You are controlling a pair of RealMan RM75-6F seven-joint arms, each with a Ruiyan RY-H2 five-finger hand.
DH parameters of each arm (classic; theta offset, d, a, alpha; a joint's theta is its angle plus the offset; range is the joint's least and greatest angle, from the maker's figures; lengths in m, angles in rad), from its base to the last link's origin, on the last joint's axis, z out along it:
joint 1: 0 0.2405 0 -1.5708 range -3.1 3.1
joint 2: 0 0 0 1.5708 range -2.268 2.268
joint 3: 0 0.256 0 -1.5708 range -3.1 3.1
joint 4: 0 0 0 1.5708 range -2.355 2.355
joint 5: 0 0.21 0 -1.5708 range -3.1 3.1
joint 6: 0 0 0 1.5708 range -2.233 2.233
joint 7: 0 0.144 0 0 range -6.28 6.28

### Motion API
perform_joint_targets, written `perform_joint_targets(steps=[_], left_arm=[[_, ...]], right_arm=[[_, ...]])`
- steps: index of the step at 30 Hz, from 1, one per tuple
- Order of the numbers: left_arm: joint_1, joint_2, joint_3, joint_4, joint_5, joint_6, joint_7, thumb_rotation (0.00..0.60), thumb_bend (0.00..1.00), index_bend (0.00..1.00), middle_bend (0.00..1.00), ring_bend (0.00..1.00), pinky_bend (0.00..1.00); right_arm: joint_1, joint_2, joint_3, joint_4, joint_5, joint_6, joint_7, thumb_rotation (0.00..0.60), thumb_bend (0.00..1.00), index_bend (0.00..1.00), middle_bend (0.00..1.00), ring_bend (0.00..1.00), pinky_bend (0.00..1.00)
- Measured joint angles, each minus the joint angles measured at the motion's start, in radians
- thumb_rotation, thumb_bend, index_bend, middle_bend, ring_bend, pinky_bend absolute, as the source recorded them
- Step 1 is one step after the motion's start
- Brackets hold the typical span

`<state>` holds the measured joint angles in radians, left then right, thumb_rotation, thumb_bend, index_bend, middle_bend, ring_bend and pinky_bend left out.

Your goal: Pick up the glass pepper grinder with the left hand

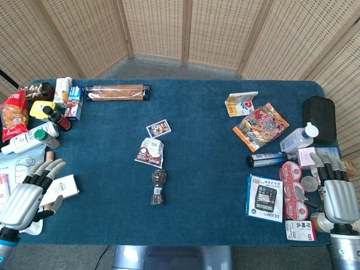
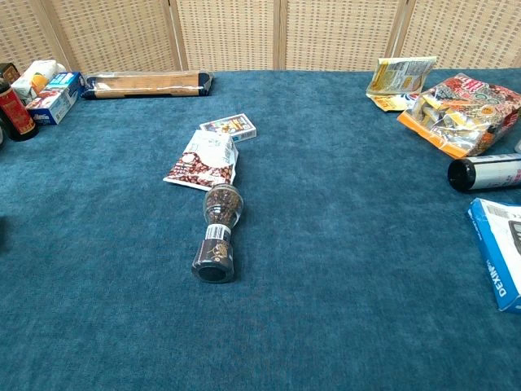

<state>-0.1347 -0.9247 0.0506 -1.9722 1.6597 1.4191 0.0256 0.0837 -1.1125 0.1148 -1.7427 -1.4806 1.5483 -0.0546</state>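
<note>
The glass pepper grinder (image 1: 158,187) lies on its side in the middle of the blue table, dark cap toward me, peppercorns visible in its round body (image 2: 218,230). My left hand (image 1: 31,191) hovers at the front left corner, fingers spread and holding nothing, well left of the grinder. My right hand (image 1: 336,190) hovers at the front right edge, fingers extended, empty. Neither hand shows in the chest view.
A small snack packet (image 1: 151,152) and a card box (image 1: 158,129) lie just behind the grinder. Bottles and cartons (image 1: 50,112) crowd the left edge; a white box (image 1: 61,189) lies beside my left hand. Snack bags (image 1: 260,126), a dark can (image 1: 270,158) and tape rolls (image 1: 293,191) fill the right.
</note>
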Motion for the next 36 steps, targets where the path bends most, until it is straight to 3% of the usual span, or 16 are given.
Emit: perform_joint_targets(steps=[14, 25, 32, 36], left_arm=[[-0.044, 0.02, -0.007, -0.002, 0.024, -0.056, 0.031, 0.6, 0.51, 0.0, 0.0, 0.0, 0.0], [-0.141, 0.022, -0.017, 0.063, 0.07, -0.175, -0.004, 0.6, 0.51, 0.0, 0.0, 0.0, 0.0], [-0.198, -0.022, -0.04, 0.124, 0.078, -0.243, 0.128, 0.6, 0.5, 0.0, 0.0, 0.0, 0.0], [-0.254, -0.061, -0.054, 0.152, 0.07, -0.325, 0.186, 0.6, 0.43, 0.0, 0.0, 0.0, 0.0]], right_arm=[[0.002, -0.012, 0.003, 0.007, -0.004, -0.003, 0.012, 0.49, 0.32, 0.0, 0.0, 0.0, 0.0], [0.013, -0.01, 0.015, -0.013, 0.009, -0.017, -0.02, 0.496, 0.32, 0.0, 0.0, 0.0, 0.0], [0.007, 0.007, 0.019, -0.03, 0.015, -0.006, -0.034, 0.503, 0.32, 0.0, 0.0, 0.0, 0.0], [-0.008, 0.018, 0.021, -0.044, 0.018, 0.016, -0.039, 0.506, 0.32, 0.0, 0.0, 0.0, 0.0]])
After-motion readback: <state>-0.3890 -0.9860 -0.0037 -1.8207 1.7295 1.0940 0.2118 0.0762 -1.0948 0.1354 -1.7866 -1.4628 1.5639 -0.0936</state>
